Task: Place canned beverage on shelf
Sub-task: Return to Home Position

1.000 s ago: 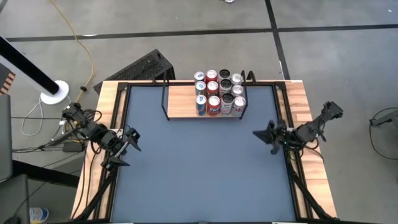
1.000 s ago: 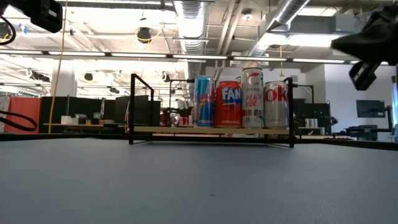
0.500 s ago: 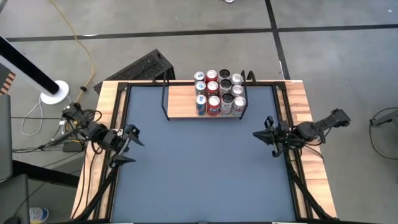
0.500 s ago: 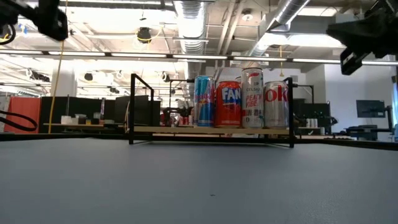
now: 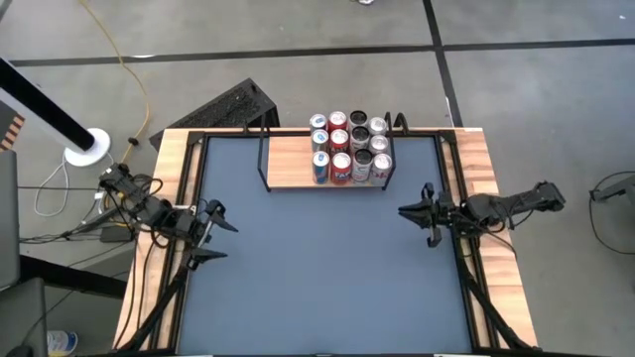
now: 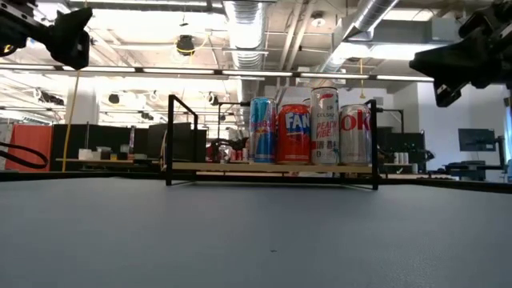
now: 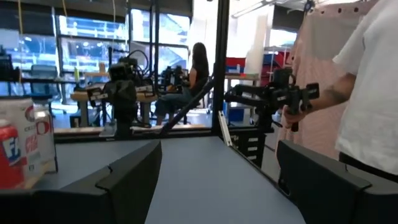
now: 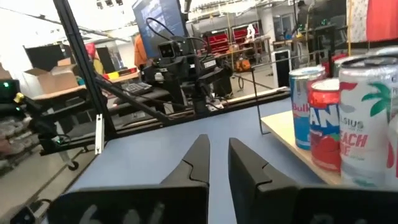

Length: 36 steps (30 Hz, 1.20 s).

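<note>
- Left claw: spread wide, nothing in it, hanging over the table's left edge, pointing inward.
- Right claw: narrow, fingers nearly together w/ a slim gap, nothing btwn them. It's over the table's right edge, pointing inward, roughly level w/ the left one.
- Both are well apart from the shelf, which sits at the far centre of the table.
- Shelf's right part carries 12 upright cans, packed in 4 cols of 3. The blue cans are leftmost, next the red cans, then a col fronted by a pale peach can. The silver cans are at the right end.
- Left part of the board is bare wood.
- Beyond the table: person in a white shirt close by, and another person seated farther back.
</note>
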### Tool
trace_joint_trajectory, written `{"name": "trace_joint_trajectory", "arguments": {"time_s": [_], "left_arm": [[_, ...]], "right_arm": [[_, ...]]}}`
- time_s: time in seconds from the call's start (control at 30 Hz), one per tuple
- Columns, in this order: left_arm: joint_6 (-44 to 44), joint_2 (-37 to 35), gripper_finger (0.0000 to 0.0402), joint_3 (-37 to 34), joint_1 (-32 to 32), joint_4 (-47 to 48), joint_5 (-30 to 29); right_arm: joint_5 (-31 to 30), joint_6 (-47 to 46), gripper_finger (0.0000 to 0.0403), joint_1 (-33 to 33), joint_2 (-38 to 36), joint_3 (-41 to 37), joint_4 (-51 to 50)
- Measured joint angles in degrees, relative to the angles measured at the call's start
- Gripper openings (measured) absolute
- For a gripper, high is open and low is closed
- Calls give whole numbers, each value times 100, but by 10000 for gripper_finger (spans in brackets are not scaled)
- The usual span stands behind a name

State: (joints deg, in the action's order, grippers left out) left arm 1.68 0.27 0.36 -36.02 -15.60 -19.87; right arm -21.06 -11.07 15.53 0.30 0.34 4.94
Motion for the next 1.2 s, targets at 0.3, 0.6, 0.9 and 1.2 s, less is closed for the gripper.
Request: {"name": "trace_joint_trajectory", "arguments": {"time_s": [0.3,0.6,0.9,1.2], "left_arm": [[11,2,311,0,3,53,458],[321,196,311,0,225,-171,-64],[-378,661,311,0,1283,-576,427],[-691,783,311,0,1716,-576,1607]], "right_arm": [[172,-393,46,-146,2,-2,-79],[173,-365,46,-223,0,-4,-111],[171,-297,46,-265,0,-4,-128],[451,-251,46,-608,1,-4,-183]]}}
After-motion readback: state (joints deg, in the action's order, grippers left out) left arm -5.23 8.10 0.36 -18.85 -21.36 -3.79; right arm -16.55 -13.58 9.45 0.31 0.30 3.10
